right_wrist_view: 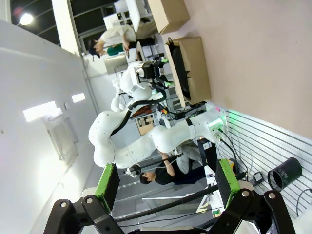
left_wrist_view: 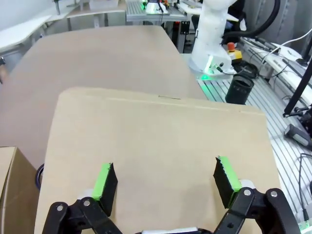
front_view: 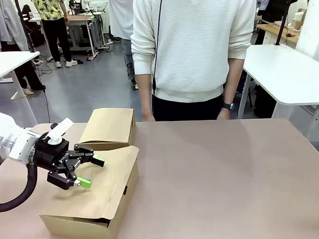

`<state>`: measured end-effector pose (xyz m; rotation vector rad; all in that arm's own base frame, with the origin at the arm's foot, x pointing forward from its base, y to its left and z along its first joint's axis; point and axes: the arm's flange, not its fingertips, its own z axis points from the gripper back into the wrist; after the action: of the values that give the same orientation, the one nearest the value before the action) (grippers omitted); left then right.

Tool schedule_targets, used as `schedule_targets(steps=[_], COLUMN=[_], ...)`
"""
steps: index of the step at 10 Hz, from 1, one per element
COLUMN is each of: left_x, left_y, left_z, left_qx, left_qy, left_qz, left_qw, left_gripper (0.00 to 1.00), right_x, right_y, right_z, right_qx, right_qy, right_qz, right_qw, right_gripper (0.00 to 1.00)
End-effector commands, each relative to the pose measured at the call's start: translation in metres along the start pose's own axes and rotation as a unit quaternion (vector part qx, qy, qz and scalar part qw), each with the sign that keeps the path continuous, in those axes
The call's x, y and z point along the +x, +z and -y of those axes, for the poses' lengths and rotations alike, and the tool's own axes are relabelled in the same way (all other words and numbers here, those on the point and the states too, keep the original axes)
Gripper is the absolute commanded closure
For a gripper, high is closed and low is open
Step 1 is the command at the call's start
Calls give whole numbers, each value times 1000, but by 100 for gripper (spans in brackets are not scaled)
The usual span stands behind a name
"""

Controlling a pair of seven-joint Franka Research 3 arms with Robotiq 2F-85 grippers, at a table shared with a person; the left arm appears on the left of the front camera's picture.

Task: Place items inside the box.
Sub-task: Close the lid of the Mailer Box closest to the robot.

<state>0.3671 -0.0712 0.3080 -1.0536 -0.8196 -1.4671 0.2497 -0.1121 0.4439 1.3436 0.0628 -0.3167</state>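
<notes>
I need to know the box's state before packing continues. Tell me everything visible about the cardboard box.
The cardboard box is plain brown corrugated card, sitting on the table's near-left part. One wide flap is folded down across its top, largely covering the opening; another box stands behind it. A dark gap shows under the front flap at the near edge. The left gripper hovers just above the covering flap, jaws open and empty. No contents can be made out.

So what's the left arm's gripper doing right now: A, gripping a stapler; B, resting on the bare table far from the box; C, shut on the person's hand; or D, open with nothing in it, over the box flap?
D: the left gripper has its jaws spread with nothing between them, over the flap of the cardboard box.
</notes>
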Motion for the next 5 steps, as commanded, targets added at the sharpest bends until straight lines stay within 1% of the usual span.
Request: schedule_targets(steps=[1,2,3,5], left_x=[-10,-9,-2,32], left_y=[-54,-53,-48,-13], left_z=[177,177,171,153], left_qx=[8,11,24,54], left_qy=[-15,-19,-19,34], left_qz=[-22,-21,-9,60], left_qw=[1000,1000,999,996], left_gripper=[0,0,0,0], right_x=[-1,-1,-1,-1], right_y=[1,1,1,1], right_z=[-4,-4,-4,-4], right_qx=[1,1,1,1], right_qy=[-8,-8,-8,-8], right_qz=[3,3,3,3], right_qw=[1000,1000,1000,1000], right_gripper=[0,0,0,0])
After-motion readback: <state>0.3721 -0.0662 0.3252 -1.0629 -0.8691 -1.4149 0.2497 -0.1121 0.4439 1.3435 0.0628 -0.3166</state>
